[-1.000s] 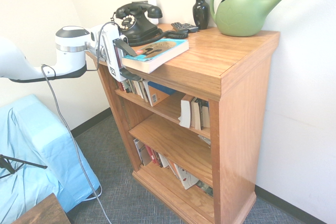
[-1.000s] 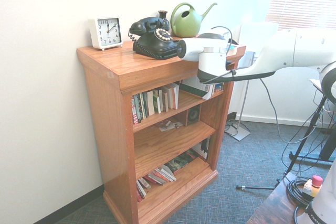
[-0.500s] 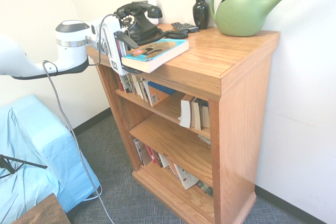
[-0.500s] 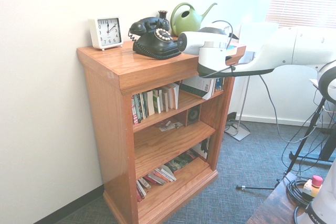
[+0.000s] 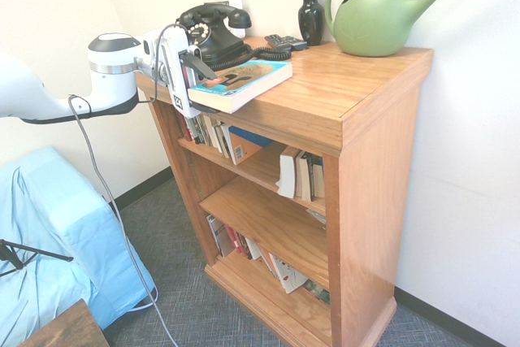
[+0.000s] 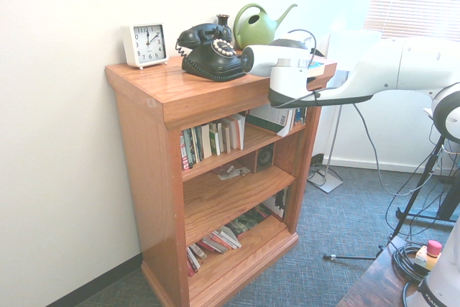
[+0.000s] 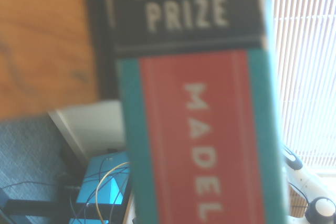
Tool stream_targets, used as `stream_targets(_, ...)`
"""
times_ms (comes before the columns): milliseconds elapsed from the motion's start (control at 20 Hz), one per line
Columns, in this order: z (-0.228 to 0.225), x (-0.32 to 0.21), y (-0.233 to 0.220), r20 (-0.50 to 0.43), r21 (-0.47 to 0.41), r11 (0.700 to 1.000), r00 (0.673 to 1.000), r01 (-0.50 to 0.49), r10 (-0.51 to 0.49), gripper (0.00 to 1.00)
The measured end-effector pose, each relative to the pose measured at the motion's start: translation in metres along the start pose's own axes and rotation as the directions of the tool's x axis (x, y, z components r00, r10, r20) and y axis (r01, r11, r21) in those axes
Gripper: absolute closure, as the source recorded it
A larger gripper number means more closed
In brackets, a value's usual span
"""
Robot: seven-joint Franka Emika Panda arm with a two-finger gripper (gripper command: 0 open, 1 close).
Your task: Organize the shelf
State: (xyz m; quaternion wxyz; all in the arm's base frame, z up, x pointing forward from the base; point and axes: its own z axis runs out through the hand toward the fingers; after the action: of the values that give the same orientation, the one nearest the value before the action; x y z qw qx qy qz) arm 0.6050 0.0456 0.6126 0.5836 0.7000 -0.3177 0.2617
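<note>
In the first exterior view, the shelf was seen standing against a pale wall. A teal-covered book lay flat at the front edge of its top, overhanging the corner. The gripper was closed on the book's spine end, one finger above the cover and one below. Behind the book were set a black telephone, a dark vase and a green watering can. Books were held on the tiers below, some upright and some leaning.

In the second exterior view, the shelf was shown from the other side, with a white clock on its top near the wall. The gripper was largely hidden behind the arm's wrist.

In the wrist view, the book's spine filled the picture, with "ORANGE PRIZE" printed on a dark band. Beside it, the wooden edge of the shelf was seen.
</note>
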Motion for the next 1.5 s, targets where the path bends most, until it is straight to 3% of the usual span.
stream_targets(1000, 0.002, 0.000, -0.004, 0.005, 0.047, 0.999, 1.000, 0.020, -0.021, 1.00)
stream_targets(1250, -0.003, 0.005, 0.022, 0.047, 0.087, 0.996, 0.999, -0.011, 0.007, 1.00)
stream_targets(1500, -0.011, 0.008, 0.075, 0.127, 0.164, 0.983, 0.990, -0.080, 0.059, 1.00)
